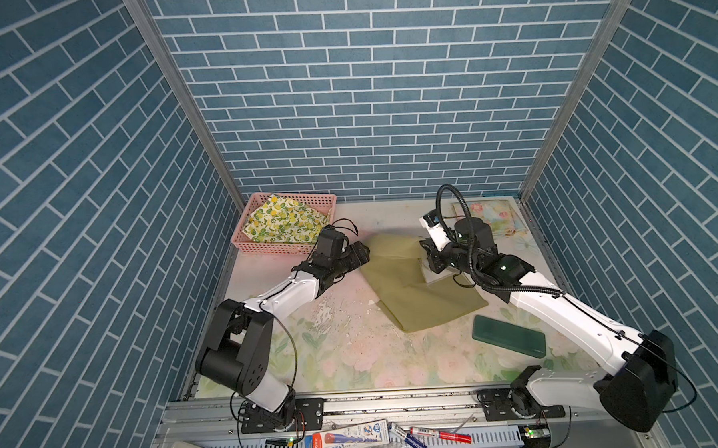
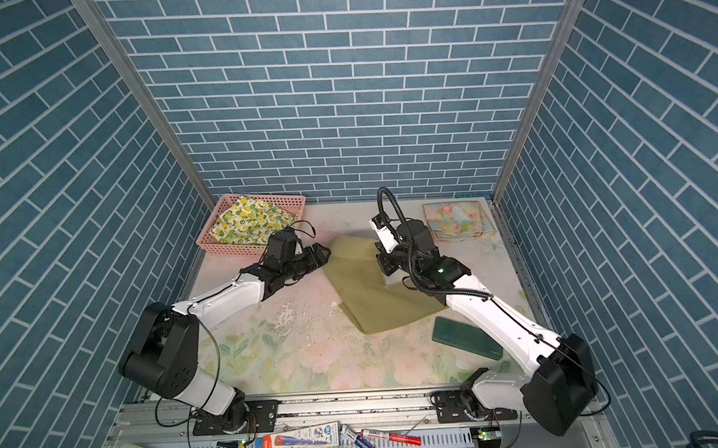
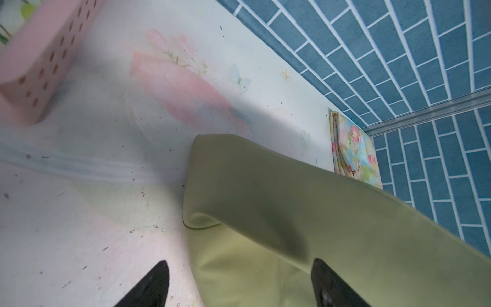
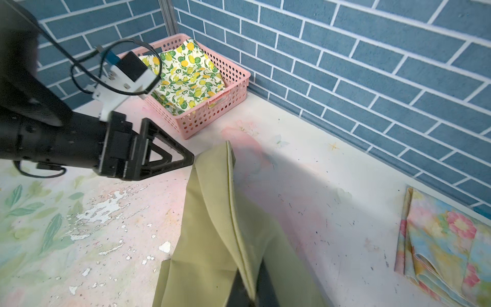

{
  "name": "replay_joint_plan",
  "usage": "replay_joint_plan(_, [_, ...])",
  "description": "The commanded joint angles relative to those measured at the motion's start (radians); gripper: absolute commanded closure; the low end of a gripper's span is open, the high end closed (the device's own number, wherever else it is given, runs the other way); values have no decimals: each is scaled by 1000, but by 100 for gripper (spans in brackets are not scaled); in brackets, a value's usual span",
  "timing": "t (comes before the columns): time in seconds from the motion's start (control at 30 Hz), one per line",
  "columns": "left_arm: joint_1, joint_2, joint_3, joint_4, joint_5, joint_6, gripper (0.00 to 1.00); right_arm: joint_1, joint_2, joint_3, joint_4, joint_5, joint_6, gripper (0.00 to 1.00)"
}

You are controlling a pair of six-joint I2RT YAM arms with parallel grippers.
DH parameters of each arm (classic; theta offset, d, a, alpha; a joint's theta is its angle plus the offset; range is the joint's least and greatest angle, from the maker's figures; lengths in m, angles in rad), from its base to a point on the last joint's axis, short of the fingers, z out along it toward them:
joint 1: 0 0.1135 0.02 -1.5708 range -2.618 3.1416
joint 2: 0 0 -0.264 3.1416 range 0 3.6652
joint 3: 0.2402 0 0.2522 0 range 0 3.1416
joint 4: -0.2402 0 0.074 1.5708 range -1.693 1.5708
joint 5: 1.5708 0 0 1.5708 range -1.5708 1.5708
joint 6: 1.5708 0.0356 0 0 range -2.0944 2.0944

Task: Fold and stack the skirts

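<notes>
On the counter, right end effector pinches olive skirt thinly, may slip; left end effector, nine o'clock, gapes empty.

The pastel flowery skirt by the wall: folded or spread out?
Folded: the pastel floral skirt lies as a compact rectangle, layered edges showing.

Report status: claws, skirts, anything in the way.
Left claw open at olive skirt; right claw shut on its lifted edge. Lemon skirt in basket, floral skirt folded. Green block beside olive skirt.
</notes>
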State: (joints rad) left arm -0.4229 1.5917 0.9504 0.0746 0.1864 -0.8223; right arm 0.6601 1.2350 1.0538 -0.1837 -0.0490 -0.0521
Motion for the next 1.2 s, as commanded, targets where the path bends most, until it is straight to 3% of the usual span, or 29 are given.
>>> replay_joint_plan(0.0, [8,27,24,48,3,-43,14,0,-53,-46,12,-11,-54,100])
replay_joint_plan(0.4, [-27,183,119,183,69,-82,11,1,-106,-55,13,-26,-46,100])
replay_joint_plan(0.47, [-33,195,119,209,87,-70,29,-1,-96,-34,15,-10,-37,100])
replay_joint_plan(0.5, [-35,200,119,221,93,-63,46,-1,-89,-20,14,9,-29,100])
replay_joint_plan(0.57, [-34,198,128,211,92,-40,93,-12,-57,25,-1,52,-9,100])
replay_joint_plan(0.6, [-34,189,137,190,78,-24,100,-26,-38,52,-13,57,3,100])
replay_joint_plan(0.83, [-18,123,259,50,13,105,100,-248,147,227,-42,-71,136,100])
replay_joint_plan(0.97, [-8,93,305,4,-7,153,100,-293,203,328,-58,-131,125,100])
replay_joint_plan(1.0, [-6,88,312,-10,-12,164,95,-294,207,351,-61,-144,116,100])
replay_joint_plan(1.07, [-6,78,319,-40,-22,184,59,-293,225,417,-80,-162,106,100])
replay_joint_plan(1.17, [-5,71,287,-48,-14,196,38,-294,259,506,-115,-163,107,100])
